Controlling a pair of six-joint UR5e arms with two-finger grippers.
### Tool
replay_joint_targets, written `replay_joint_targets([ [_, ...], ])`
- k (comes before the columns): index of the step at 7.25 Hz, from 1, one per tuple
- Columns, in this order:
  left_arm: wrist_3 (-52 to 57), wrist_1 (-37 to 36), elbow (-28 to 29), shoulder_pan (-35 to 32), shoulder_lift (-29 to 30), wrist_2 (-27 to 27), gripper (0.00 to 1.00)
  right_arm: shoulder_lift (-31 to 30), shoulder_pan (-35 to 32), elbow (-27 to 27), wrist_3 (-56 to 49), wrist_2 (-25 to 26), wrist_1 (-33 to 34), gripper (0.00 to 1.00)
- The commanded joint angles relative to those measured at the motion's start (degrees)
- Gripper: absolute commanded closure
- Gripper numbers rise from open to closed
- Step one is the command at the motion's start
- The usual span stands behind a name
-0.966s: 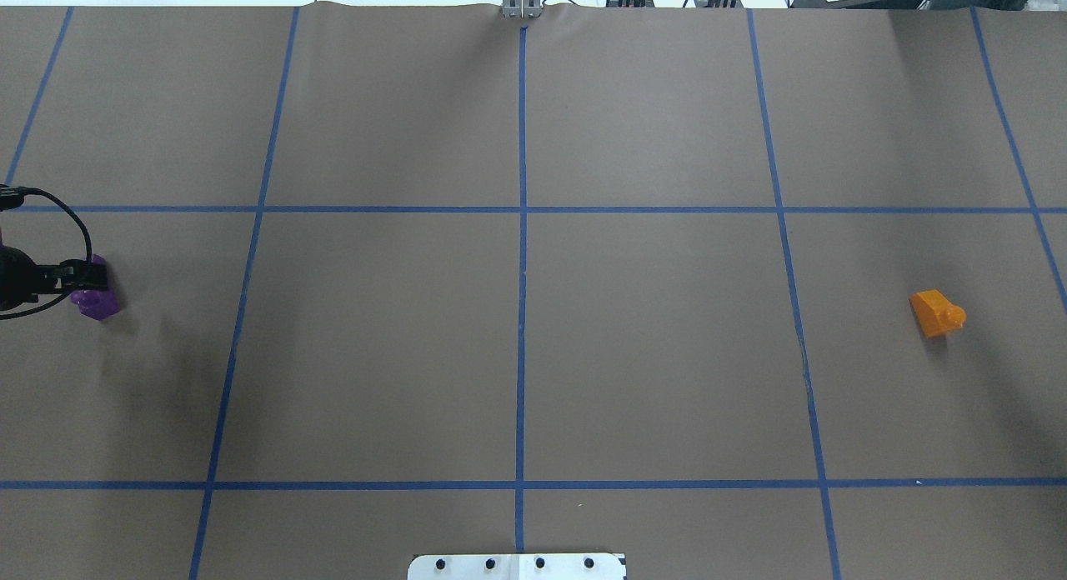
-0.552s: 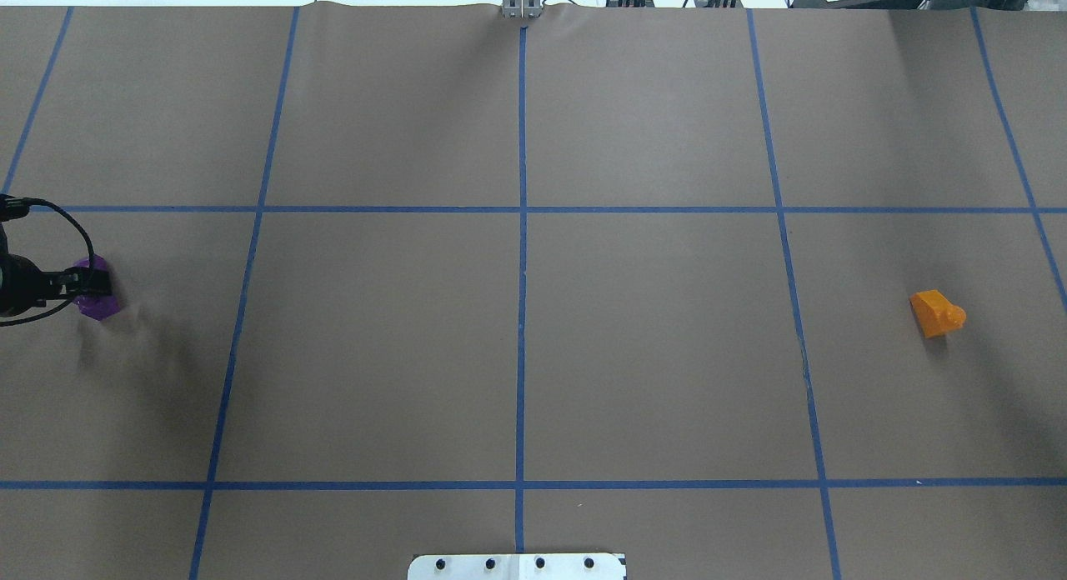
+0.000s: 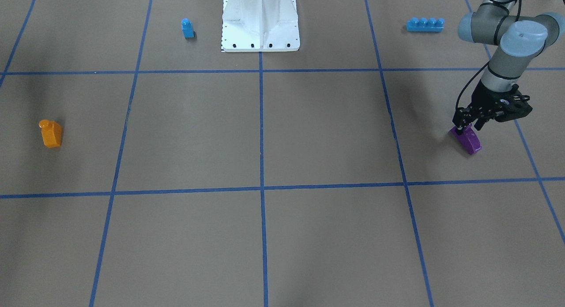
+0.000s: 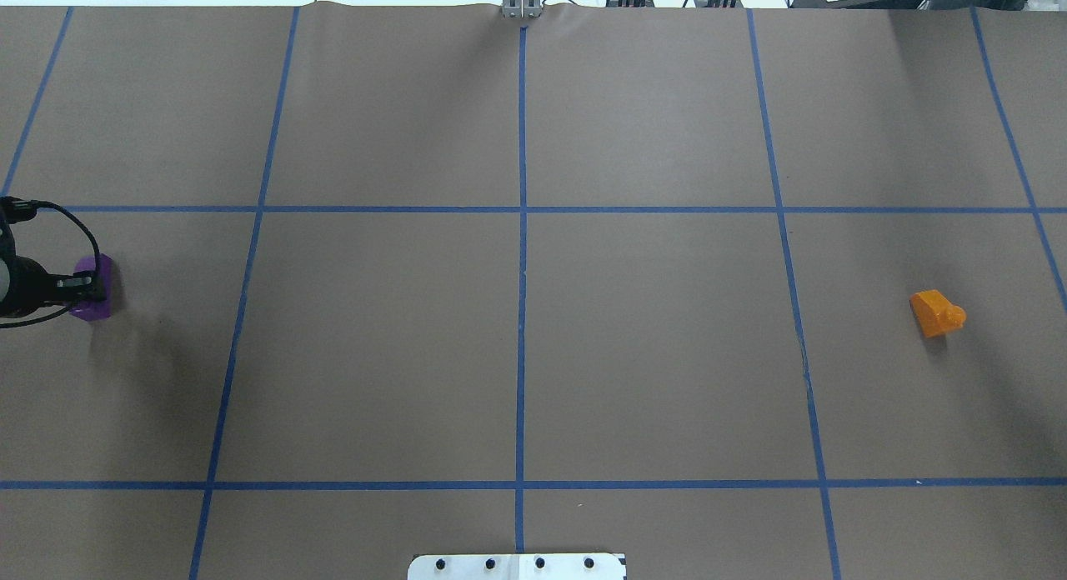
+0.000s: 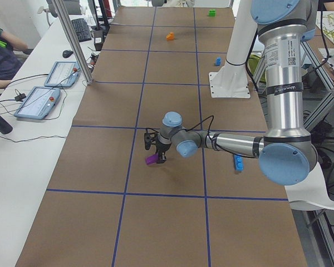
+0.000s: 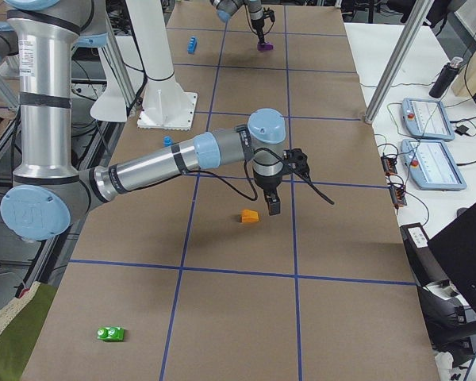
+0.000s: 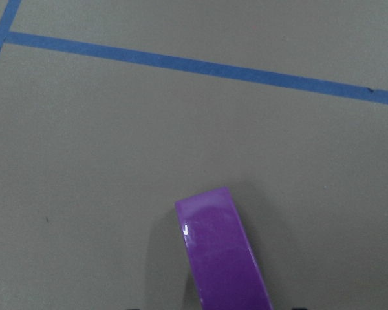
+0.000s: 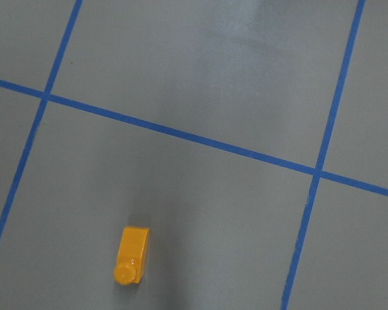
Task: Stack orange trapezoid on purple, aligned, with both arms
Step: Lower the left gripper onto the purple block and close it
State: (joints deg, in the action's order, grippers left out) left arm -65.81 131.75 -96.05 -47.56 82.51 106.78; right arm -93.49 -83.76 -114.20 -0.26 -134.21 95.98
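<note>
Left claw (image 3: 468,128): since 1 second ago narrowed onto purple (image 3: 470,143), nudging it; your pickup looks begun. Right claw (image 6: 273,209): wide open; orange trapezoid (image 4: 937,313) well apart from purple

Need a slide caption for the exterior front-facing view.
Bimanual stacking: left gripper at the purple block, orange trapezoid untouched on the opposite side.

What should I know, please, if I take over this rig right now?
Left gripper: fingers straddle one end of the purple; clamped or not, I cannot tell.
Right gripper: hangs beside the orange trapezoid, not touching; jaws wide open.
Orange lies on its side at the robot's right end, purple at the left end.
Done: nothing stacked.
To do: grasp both, bring them together, seat orange on purple, aligned.
</note>
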Motion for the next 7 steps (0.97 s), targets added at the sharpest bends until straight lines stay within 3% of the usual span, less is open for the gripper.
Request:
replay_joint_targets([
  [1,0.1,0.0,0.3,0.0,0.4,0.0,0.71,0.1,0.0,0.0,0.0,0.0,0.0,0.00],
  [2,0.1,0.0,0.2,0.0,0.5,0.0,0.95,0.3,0.0,0.0,0.0,0.0,0.0,0.00],
  [3,0.3,0.0,-0.5,0.0,0.5,0.3,1.00,0.3,0.0,0.0,0.0,0.0,0.1,0.00],
  [5,0.5,-0.6,-6.4,0.0,1.6,0.6,1.00,0.3,0.0,0.1,0.1,-0.1,0.1,0.00],
  [7,0.6,-3.7,-7.2,2.6,9.3,0.1,1.00,0.2,0.0,0.1,0.0,-0.1,0.1,0.00],
])
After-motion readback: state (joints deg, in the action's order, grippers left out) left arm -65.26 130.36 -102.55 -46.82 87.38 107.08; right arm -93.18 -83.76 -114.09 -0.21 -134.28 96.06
